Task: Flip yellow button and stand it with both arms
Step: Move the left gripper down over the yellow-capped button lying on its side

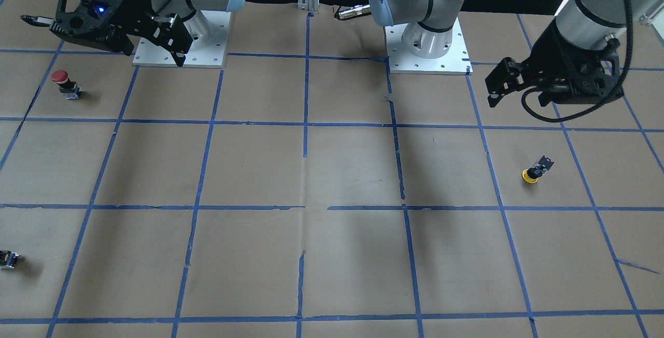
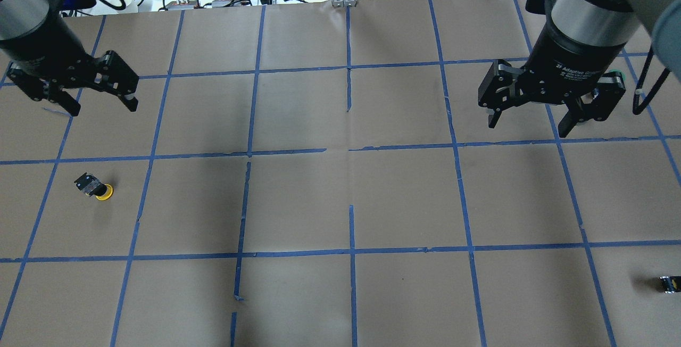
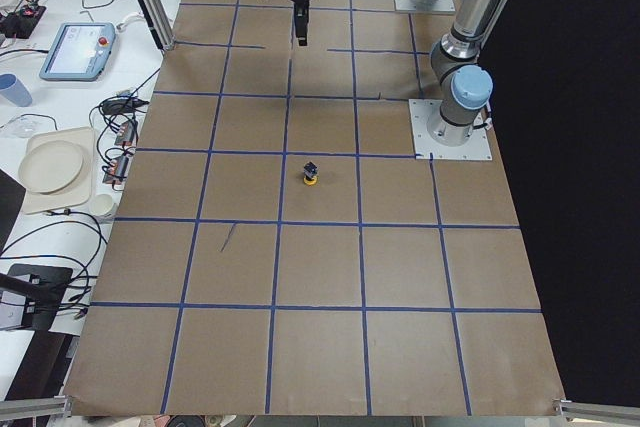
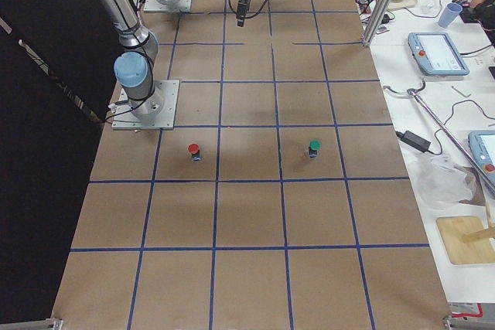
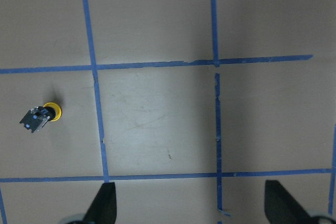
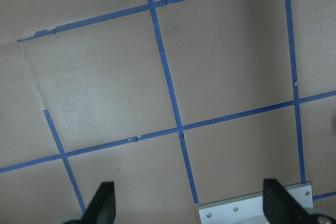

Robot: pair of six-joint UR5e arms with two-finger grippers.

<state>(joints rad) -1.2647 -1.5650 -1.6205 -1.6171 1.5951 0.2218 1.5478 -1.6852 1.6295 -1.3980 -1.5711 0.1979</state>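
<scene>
The yellow button (image 2: 94, 187) stands upside down on the brown paper, on the robot's left half of the table. Its yellow cap rests on the paper and its black body points away from the cap. It also shows in the front view (image 1: 534, 171), the exterior left view (image 3: 311, 174) and the left wrist view (image 5: 41, 116). My left gripper (image 2: 102, 107) is open and empty, and hovers above the table beyond the button (image 1: 519, 100) (image 5: 191, 203). My right gripper (image 2: 528, 126) is open and empty, and hovers over the right half, far from the button (image 1: 104, 37) (image 6: 191, 200).
A red-capped switch (image 1: 62, 81) stands on the robot's right side near its base (image 4: 193, 150). A small black switch block (image 2: 670, 284) sits at the right edge; the exterior right view shows a green top on it (image 4: 313, 147). Two arm base plates (image 1: 429, 53) stand at the table's back.
</scene>
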